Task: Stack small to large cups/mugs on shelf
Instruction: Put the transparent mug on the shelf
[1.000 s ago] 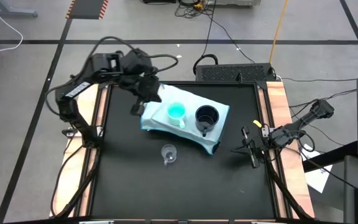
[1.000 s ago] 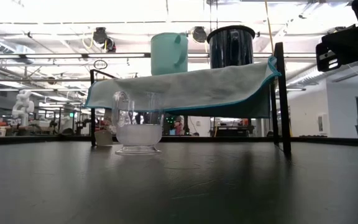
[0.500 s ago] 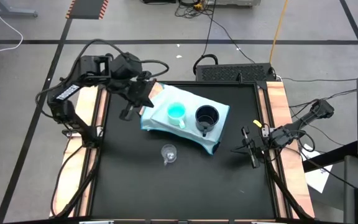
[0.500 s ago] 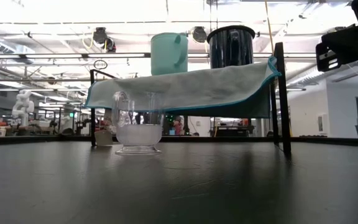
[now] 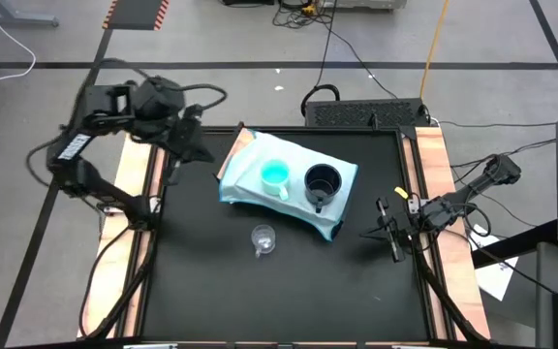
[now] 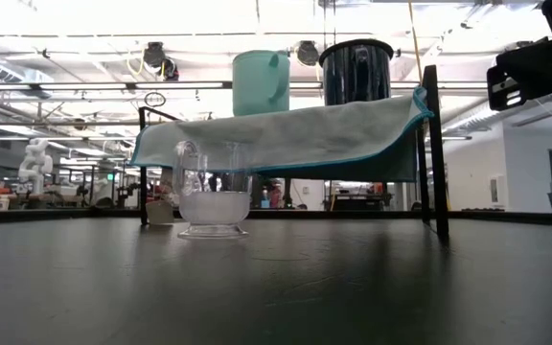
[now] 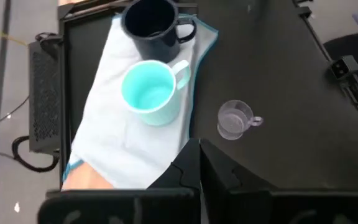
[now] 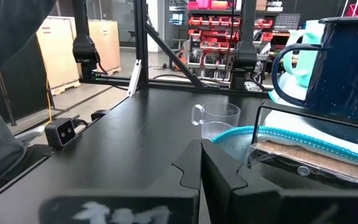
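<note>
On black table the glass cup [image 5: 263, 238] stands before the shelf [image 5: 245, 179], apart from both mugs; my left gripper [image 5: 190, 145], fingers together, must next reach it

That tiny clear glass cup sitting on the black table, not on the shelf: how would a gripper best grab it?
Probably from straight above, one finger inside the rim and one outside. The tiny clear glass cup stands upright with its mouth open and bare table around it. Its small handle looks too thin for a sure hold, so grip the wall away from it. The shelf stands apart, leaving room for a descent.
</note>
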